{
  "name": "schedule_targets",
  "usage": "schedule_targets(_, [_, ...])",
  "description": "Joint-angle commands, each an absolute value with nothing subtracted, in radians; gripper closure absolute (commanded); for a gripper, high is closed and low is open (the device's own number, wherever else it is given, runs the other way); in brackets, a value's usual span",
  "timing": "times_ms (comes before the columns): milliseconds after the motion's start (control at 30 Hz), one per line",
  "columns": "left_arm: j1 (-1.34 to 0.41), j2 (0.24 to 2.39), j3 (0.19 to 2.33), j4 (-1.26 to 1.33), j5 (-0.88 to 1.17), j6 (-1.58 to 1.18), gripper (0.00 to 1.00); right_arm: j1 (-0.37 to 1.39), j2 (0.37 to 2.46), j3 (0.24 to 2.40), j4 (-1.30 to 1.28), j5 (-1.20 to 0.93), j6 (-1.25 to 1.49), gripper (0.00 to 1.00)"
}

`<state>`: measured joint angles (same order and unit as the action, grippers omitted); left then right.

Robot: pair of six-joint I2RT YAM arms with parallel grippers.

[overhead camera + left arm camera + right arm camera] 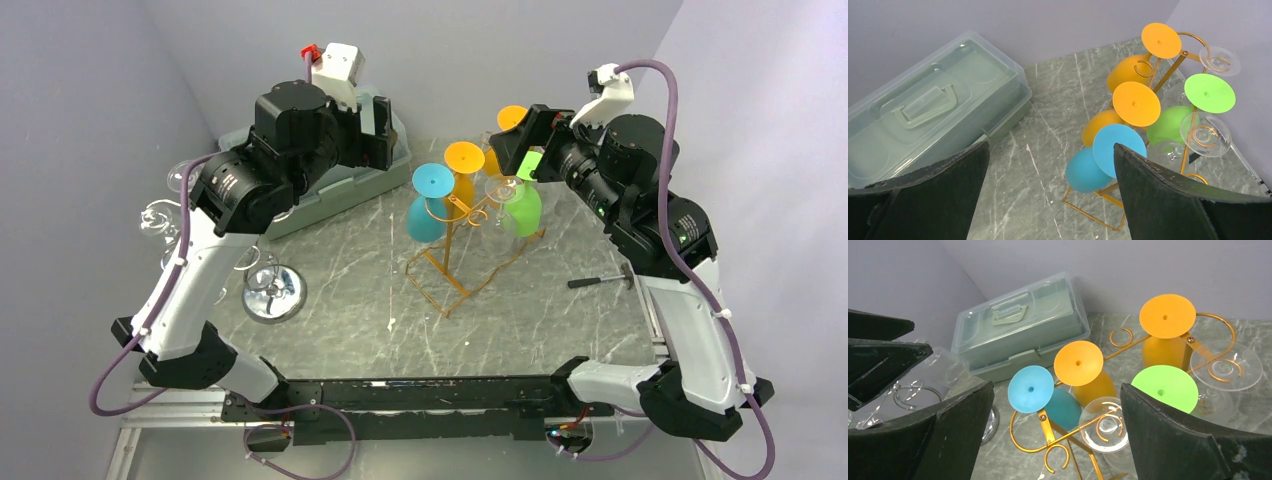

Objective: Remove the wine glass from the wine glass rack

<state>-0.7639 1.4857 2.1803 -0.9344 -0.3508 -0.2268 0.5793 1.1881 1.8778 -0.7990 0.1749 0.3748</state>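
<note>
The wine glasses (1030, 389) hang foot-up on the wine glass rack (1046, 426). The left end effector (1050, 145) and right end effector (1057, 385) flank it, both wide open.

We see a grey marble-patterned tabletop (340, 330) with pale veins, closed in by plain lavender-grey walls (80, 120) under soft, even light.
</note>
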Motion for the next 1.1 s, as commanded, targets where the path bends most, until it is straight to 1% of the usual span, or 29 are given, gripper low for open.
schedule_targets(0, [-0.769,1.468,2.182,-0.913,-0.378,-0.233,0.01,0.579,1.173,1.889,-0.81,0.193,0.374,0.0])
schedule_targets(233, [-0.77,1.409,2.121,-0.868,-0.287,-0.18,0.01,0.579,1.145,1.866,-0.884,0.242,0.419,0.0])
schedule_targets(400, [-0.769,1.431,2.149,-0.901,-0.261,-0.191,0.01,0.565,1.103,1.797,-0.906,0.296,0.466,0.0])
schedule_targets(467, [-0.769,1.436,2.14,-0.903,-0.25,-0.197,0.01,0.514,1.114,1.797,-0.919,0.29,0.473,0.0])
schedule_targets(600, [-0.77,1.438,2.135,-0.908,-0.235,-0.21,0.01,0.366,1.135,1.803,-0.918,0.195,0.481,0.01])
schedule_targets(767, [-0.77,1.424,2.107,-0.901,-0.232,-0.218,0.01,0.127,1.174,1.783,-0.881,-0.04,0.521,0.02])
schedule_targets(933, [-0.77,1.413,2.089,-0.899,-0.235,-0.231,0.01,-0.142,1.164,1.651,-0.754,-0.382,0.618,0.1])
schedule_targets(1000, [-0.77,1.413,2.087,-0.899,-0.236,-0.234,0.01,-0.224,1.159,1.577,-0.682,-0.503,0.676,0.15])
schedule_targets(1067, [-0.77,1.411,2.083,-0.899,-0.238,-0.238,0.01,-0.265,1.154,1.515,-0.623,-0.589,0.73,0.19])
